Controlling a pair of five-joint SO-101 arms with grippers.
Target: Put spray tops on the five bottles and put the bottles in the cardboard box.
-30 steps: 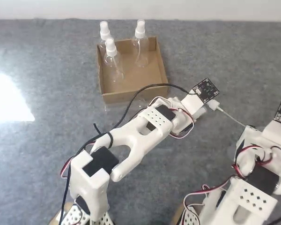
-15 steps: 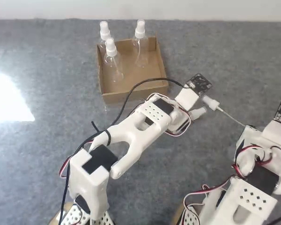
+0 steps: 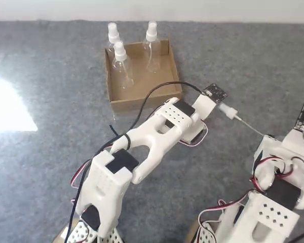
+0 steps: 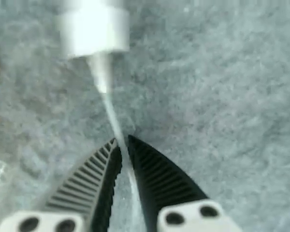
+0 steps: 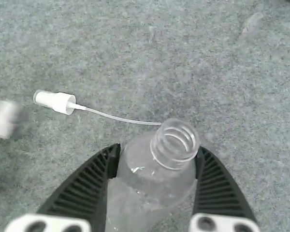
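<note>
While clamping the uncapped bottle (image 5: 150, 186) in the right end effector (image 5: 158, 150), lowers the left arm (image 3: 162, 129) slightly to the tabletop (image 3: 40, 66). Pinches a spray top (image 4: 94, 29) by its dip tube (image 4: 111, 116) in the left end effector (image 4: 120, 142). Likely lining up to insert; still needs capping and boxing.

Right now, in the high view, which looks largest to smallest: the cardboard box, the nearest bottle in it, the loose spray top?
1. cardboard box, clearly largest.
2. nearest bottle.
3. loose spray top, smallest in bulk, though its thin tube runs about as long as the bottle looks tall.
</note>
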